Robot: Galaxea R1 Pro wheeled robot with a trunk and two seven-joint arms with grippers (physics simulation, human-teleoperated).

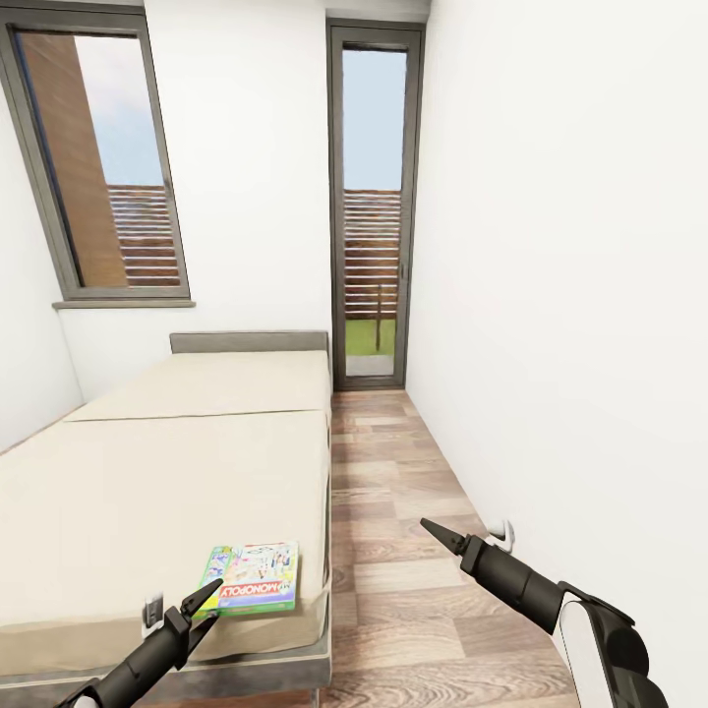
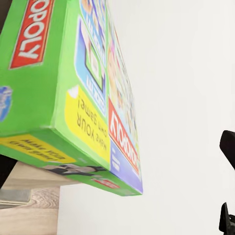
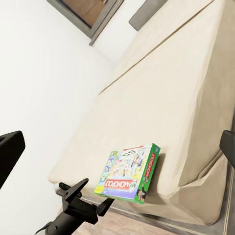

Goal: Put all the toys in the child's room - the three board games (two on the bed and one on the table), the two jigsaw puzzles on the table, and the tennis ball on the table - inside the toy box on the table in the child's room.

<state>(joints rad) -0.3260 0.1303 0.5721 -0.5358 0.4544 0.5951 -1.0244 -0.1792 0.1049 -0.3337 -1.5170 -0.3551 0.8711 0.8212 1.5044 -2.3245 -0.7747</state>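
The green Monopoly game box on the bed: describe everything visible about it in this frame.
The green-sided flat rectangular board game box has a pale cartoon-printed lid crossed by a red MONOPOLY band, with yellow and blue panels on its edges; it looks like printed cardboard. It lies flat, closed, lid up, near the foot corner of the beige mattress, close to the aisle-side edge. The left gripper hangs open right at its near edge; contact cannot be confirmed. Nothing rests on it.
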